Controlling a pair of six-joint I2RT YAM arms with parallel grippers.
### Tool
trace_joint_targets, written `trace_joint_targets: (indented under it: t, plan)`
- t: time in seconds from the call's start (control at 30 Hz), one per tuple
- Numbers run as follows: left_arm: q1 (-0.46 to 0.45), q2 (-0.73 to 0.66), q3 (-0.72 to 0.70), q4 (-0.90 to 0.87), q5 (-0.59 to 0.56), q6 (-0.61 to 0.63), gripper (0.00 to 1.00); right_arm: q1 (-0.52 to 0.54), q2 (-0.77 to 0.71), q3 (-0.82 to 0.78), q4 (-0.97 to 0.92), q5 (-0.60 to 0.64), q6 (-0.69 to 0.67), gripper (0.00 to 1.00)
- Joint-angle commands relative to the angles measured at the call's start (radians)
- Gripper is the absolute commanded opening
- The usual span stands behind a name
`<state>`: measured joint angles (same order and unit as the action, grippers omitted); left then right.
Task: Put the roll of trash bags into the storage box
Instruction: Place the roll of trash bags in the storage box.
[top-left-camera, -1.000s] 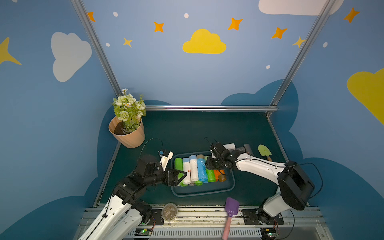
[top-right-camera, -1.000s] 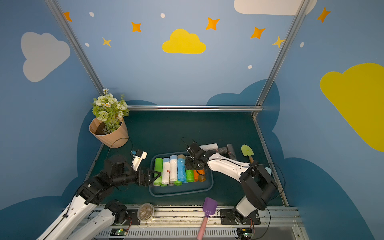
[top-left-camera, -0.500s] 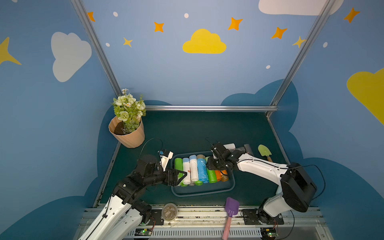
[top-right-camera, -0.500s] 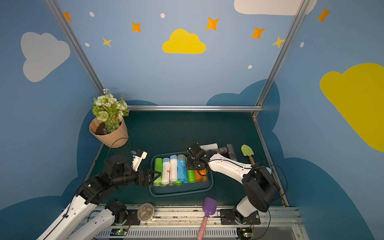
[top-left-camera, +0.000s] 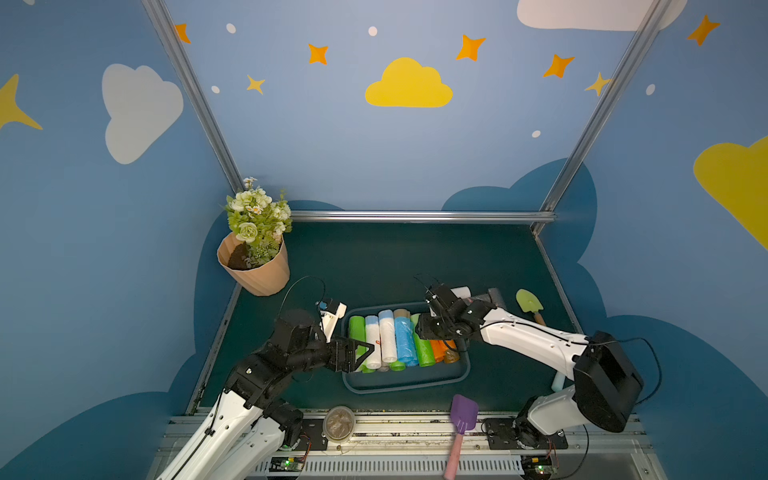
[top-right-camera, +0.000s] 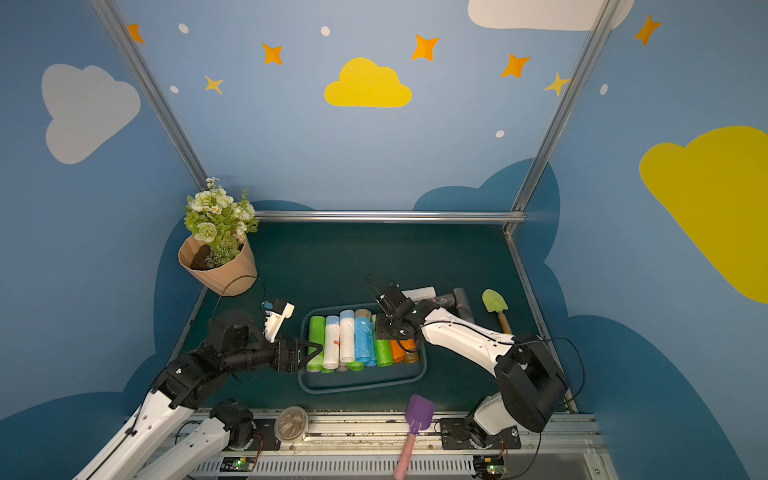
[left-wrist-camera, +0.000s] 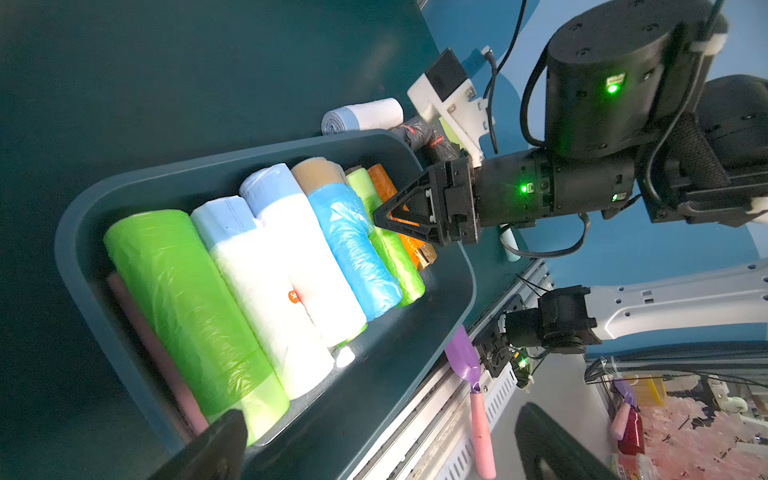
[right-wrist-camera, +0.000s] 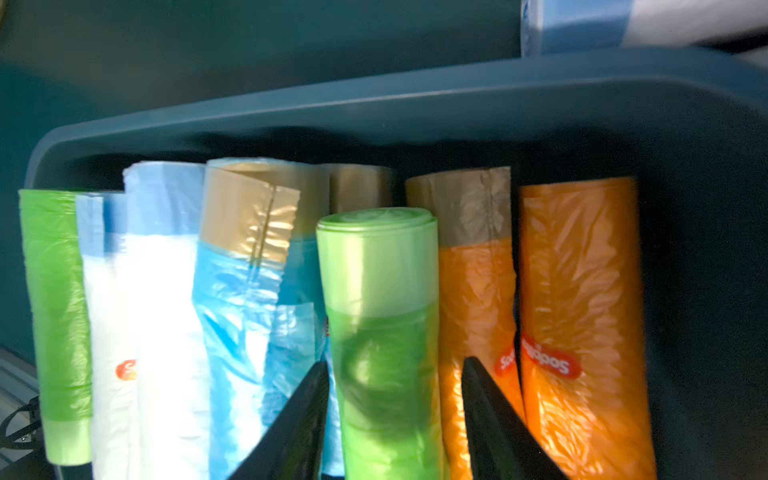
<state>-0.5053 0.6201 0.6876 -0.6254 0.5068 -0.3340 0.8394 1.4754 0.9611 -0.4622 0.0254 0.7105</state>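
Observation:
The dark teal storage box (top-left-camera: 405, 388) (top-right-camera: 361, 388) holds several rolls of trash bags side by side: green, white, blue, orange. My right gripper (right-wrist-camera: 394, 363) (left-wrist-camera: 382, 218) reaches down into the box's right half. Its jaws straddle a green roll (right-wrist-camera: 382, 291) (top-left-camera: 424, 349) that lies on the other rolls. One finger (right-wrist-camera: 307, 415) sits right beside it and a gap shows at the other, so the gripper is open. My left gripper (top-left-camera: 365, 353) (left-wrist-camera: 380, 417) hovers wide open and empty at the box's left end, by the leftmost green roll (left-wrist-camera: 178, 291).
A white roll (top-left-camera: 459, 292) and dark grey rolls (top-left-camera: 492, 297) lie on the mat behind the box's right end. A green trowel (top-left-camera: 528, 303) is further right. A flower pot (top-left-camera: 257, 270) stands at the back left. A purple scoop (top-left-camera: 462, 419) and a round jar (top-left-camera: 338, 423) rest on the front rail.
My right gripper's jaws have spread wider around the green roll, which now rests in the box. The left arm has stayed still.

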Motion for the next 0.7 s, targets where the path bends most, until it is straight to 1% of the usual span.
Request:
trace_joint_targets:
  t: [0.0,0.13,0.3,0.5,0.67]
  plan:
    - [0.001,0.002,0.003,0.016,0.010,0.003,1.00,-0.001,-0.039,0.017,-0.039,0.025,-0.011,0.50]
    - [0.001,0.004,0.003,0.016,0.009,0.001,1.00,-0.011,-0.065,0.019,-0.070,0.039,-0.013,0.50]
    - [0.000,0.008,0.003,0.016,0.012,0.002,1.00,-0.047,-0.136,0.015,-0.156,0.108,-0.019,0.51]
    - [0.002,0.009,0.004,0.016,0.014,0.004,1.00,-0.174,-0.268,-0.031,-0.235,0.103,-0.068,0.52]
    - [0.002,0.014,0.003,0.018,0.016,0.004,1.00,-0.344,-0.379,-0.064,-0.306,0.091,-0.146,0.54]
